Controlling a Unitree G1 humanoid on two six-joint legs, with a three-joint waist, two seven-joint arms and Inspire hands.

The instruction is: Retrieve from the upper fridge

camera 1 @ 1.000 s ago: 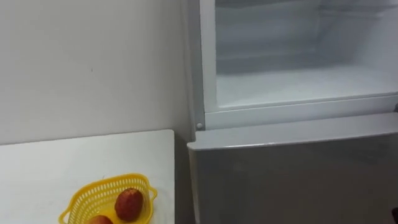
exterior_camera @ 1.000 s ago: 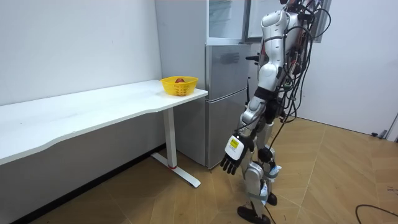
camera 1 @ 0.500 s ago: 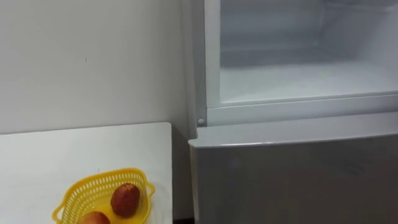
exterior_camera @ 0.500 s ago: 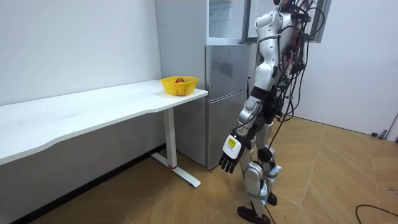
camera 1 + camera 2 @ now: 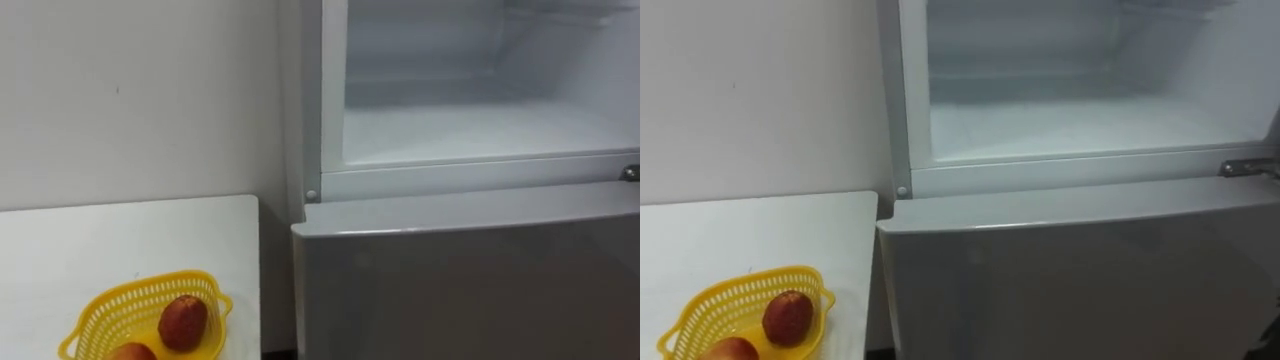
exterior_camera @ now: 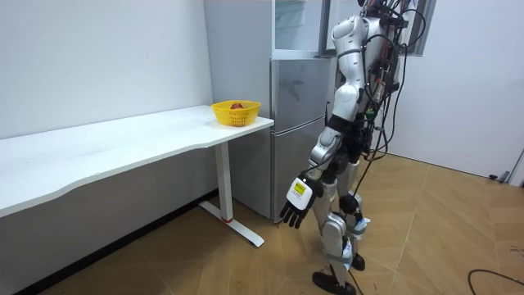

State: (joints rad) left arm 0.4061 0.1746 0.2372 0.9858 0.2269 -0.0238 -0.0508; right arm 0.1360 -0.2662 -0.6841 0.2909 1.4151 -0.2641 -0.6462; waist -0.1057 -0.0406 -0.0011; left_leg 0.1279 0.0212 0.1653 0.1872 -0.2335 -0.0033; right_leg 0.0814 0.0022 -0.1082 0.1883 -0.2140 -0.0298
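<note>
Room view first: the robot is seen upright on both legs, close before the fridge point(image 6: 299, 98), with its body turned toward the open top section. Its left hand point(image 6: 295, 205) is hung low beside the thigh, well below the table top. The fingers are loose and spread, and nothing is held.

From the head camera, the upper compartment point(image 5: 480, 130) is shown open, with its white floor in plain sight. Directly beneath its frame, the grey lower door point(image 5: 470, 285) is shut. A small metal hinge point(image 5: 1245, 168) is seen at the right end of that frame.

Left of the fridge, the white table point(image 5: 90, 245) is set against the wall point(image 5: 140, 100), its right edge just beside the fridge's side. A yellow basket point(image 5: 140, 290) is placed on it near that right edge. Two fruits are found there: one red fruit point(image 5: 183, 322) is lodged in the basket's right half, and a second fruit point(image 5: 130, 352) is seen at its lower left, cut by the picture's bottom edge. Whether the two are touching cannot be told.
</note>
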